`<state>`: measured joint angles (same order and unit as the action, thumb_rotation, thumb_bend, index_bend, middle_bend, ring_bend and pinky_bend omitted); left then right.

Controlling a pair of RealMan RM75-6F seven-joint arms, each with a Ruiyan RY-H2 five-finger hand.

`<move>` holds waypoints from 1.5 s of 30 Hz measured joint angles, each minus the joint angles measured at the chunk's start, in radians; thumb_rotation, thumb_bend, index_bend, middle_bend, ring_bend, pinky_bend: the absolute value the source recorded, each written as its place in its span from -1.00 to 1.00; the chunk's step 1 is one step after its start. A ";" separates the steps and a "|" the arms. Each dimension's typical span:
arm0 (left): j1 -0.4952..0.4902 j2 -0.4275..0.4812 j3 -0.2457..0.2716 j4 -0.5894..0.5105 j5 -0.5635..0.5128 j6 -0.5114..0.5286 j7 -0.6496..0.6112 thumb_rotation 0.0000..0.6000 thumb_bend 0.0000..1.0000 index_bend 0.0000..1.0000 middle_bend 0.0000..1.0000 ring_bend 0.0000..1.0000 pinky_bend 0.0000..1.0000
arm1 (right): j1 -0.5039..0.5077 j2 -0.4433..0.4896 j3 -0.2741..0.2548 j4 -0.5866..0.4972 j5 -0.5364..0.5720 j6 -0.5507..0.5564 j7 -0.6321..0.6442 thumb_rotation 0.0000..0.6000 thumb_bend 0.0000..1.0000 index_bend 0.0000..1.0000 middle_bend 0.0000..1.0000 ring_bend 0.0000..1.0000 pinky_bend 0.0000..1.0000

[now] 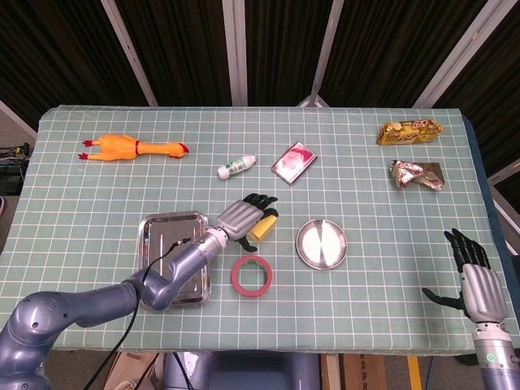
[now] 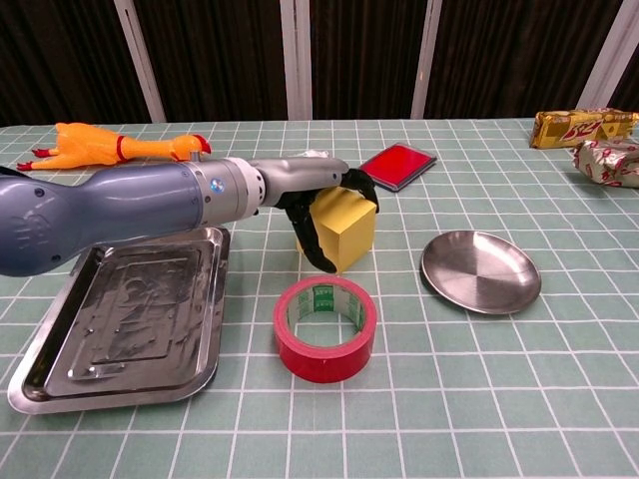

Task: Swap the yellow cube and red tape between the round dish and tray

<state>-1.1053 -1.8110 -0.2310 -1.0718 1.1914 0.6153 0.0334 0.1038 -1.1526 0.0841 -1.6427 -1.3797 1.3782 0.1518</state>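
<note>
Neither swap item sits in a container: the cube and tape both lie on the table between the tray and dish, which hold nothing. The left hand wraps the cube, thumb down its near face, seemingly gripping without lifting; both placements appear left. The head view alone shows the right hand, fingers spread and holding nothing, at the table's edge. The chest view shows the thumb on the cube.
</note>
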 measured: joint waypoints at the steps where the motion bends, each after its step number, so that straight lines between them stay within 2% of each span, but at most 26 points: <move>1: -0.002 -0.007 0.002 0.008 0.005 -0.002 -0.008 1.00 -0.97 -0.57 -0.96 -1.00 -0.92 | 0.000 0.000 0.000 0.000 -0.001 -0.001 0.003 1.00 -0.91 -0.97 -1.00 -0.96 -1.00; 4: -0.004 -0.019 0.009 0.026 0.023 -0.001 -0.021 1.00 -0.81 -0.49 -0.79 -0.89 -0.66 | 0.000 0.001 0.000 0.002 -0.003 -0.003 0.007 1.00 -0.91 -0.97 -1.00 -0.96 -1.00; 7: -0.003 -0.027 0.011 0.036 0.036 0.016 -0.034 1.00 -0.53 -0.38 -0.59 -0.67 -0.42 | 0.000 0.002 0.000 0.001 -0.008 -0.001 0.013 1.00 -0.91 -0.96 -1.00 -0.95 -1.00; 11: 0.003 -0.027 0.013 0.039 0.067 0.047 -0.057 1.00 -0.14 -0.29 -0.41 -0.44 -0.18 | -0.001 0.003 -0.001 0.002 -0.014 -0.001 0.023 1.00 -0.91 -0.95 -1.00 -0.94 -1.00; 13: 0.008 -0.024 0.013 0.037 0.079 0.066 -0.060 1.00 -0.05 -0.27 -0.34 -0.38 -0.13 | 0.000 0.003 -0.001 0.003 -0.014 -0.005 0.028 1.00 -0.91 -0.95 -1.00 -0.94 -1.00; 21: 0.037 0.024 0.005 -0.025 0.097 0.125 -0.091 1.00 -0.04 -0.26 -0.35 -0.40 -0.13 | 0.002 0.001 0.001 0.010 -0.014 -0.012 0.039 1.00 -0.91 -0.95 -1.00 -0.94 -1.00; 24: 0.058 0.082 0.001 -0.098 0.106 0.153 -0.101 1.00 -0.06 -0.26 -0.41 -0.47 -0.17 | 0.003 0.000 0.002 0.012 -0.014 -0.014 0.044 1.00 -0.91 -0.95 -1.00 -0.94 -1.00; 29: 0.115 0.235 0.021 -0.274 0.129 0.200 -0.093 1.00 -0.08 -0.26 -0.50 -0.57 -0.29 | 0.007 -0.003 0.002 0.010 -0.018 -0.019 0.047 1.00 -0.91 -0.95 -1.00 -0.94 -1.00; 33: 0.185 0.395 0.076 -0.430 0.141 0.227 -0.055 1.00 -0.09 -0.26 -0.53 -0.61 -0.36 | 0.007 -0.004 -0.001 0.005 -0.026 -0.016 0.042 1.00 -0.91 -0.95 -1.00 -0.94 -1.00; 38: 0.315 0.563 0.197 -0.548 0.178 0.282 -0.025 1.00 -0.10 -0.26 -0.54 -0.62 -0.41 | 0.008 -0.007 -0.003 -0.001 -0.028 -0.018 0.038 1.00 -0.91 -0.95 -1.00 -0.94 -1.00; 43: 0.386 0.585 0.270 -0.532 0.256 0.331 -0.073 1.00 -0.17 -0.26 -0.56 -0.66 -0.45 | 0.007 -0.007 -0.002 0.000 -0.031 -0.012 0.036 1.00 -0.91 -0.95 -1.00 -0.94 -1.00; 45: 0.401 0.583 0.282 -0.506 0.279 0.348 -0.104 1.00 -0.22 -0.26 -0.61 -0.73 -0.50 | 0.005 -0.007 -0.002 0.000 -0.032 -0.009 0.036 1.00 -0.91 -0.95 -1.00 -0.94 -1.00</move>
<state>-0.7047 -1.2282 0.0506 -1.5778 1.4701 0.9629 -0.0709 0.1087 -1.1593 0.0825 -1.6431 -1.4112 1.3694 0.1877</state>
